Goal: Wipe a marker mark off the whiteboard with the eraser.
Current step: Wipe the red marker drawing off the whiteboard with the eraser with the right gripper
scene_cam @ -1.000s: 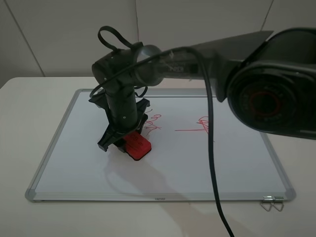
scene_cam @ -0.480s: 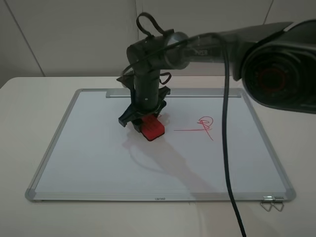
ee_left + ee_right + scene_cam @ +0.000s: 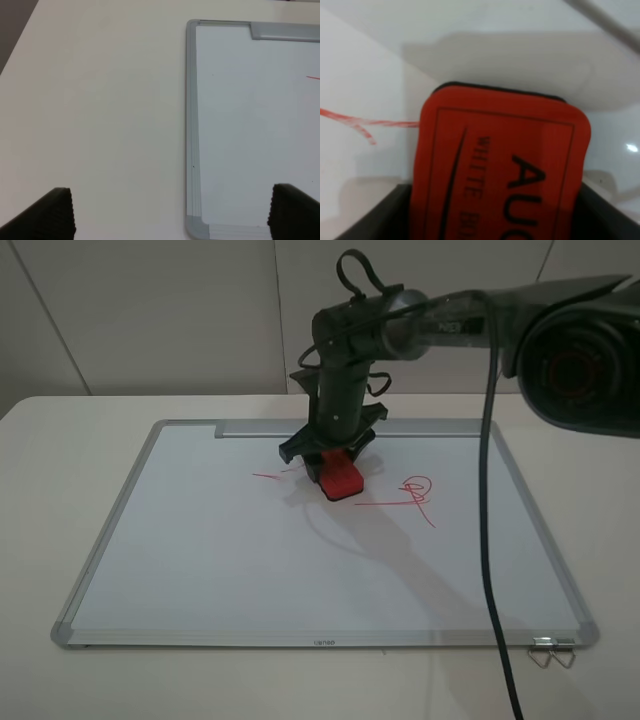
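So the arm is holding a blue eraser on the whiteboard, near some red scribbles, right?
Not quite: the eraser is red, not blue. The exterior high view shows it, and the right wrist view confirms it. The rest stands: the right tool holds it on the whiteboard, near red scribbles.
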`<control>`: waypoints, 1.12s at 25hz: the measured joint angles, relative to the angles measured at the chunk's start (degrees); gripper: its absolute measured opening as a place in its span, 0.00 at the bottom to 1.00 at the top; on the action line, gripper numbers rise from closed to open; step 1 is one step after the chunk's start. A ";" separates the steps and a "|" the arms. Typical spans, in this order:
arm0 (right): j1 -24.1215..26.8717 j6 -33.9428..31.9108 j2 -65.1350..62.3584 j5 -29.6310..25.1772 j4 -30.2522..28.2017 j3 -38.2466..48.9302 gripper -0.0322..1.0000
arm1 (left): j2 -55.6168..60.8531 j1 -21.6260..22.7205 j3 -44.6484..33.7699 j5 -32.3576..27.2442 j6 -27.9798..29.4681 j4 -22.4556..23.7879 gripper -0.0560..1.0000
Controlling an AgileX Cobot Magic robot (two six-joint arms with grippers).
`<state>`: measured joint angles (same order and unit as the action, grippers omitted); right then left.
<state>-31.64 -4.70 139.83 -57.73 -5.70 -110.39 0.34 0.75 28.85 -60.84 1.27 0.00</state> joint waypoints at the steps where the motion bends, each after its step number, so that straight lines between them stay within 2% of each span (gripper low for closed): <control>1: 0.00 -0.07 0.03 0.00 0.00 0.00 0.55 | 0.00 0.00 0.00 0.00 0.00 0.00 0.79; 8: -1.53 -0.12 0.07 0.96 -0.38 0.00 0.54 | 0.00 0.00 0.00 0.00 0.00 0.00 0.79; 16: -8.46 -0.12 1.15 3.02 -0.15 -0.90 0.54 | 0.00 0.00 0.00 0.00 0.00 0.00 0.79; 23: -13.74 -0.12 3.09 0.12 -0.11 -6.22 0.54 | 0.00 0.00 0.00 0.00 0.00 0.00 0.79; 28: -15.75 -0.12 3.82 0.45 0.76 -7.99 0.54 | 0.00 0.00 0.00 0.00 0.00 0.00 0.79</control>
<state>-47.39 -4.81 143.65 -57.28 -4.94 -118.38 0.34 0.75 28.85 -60.84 1.27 0.00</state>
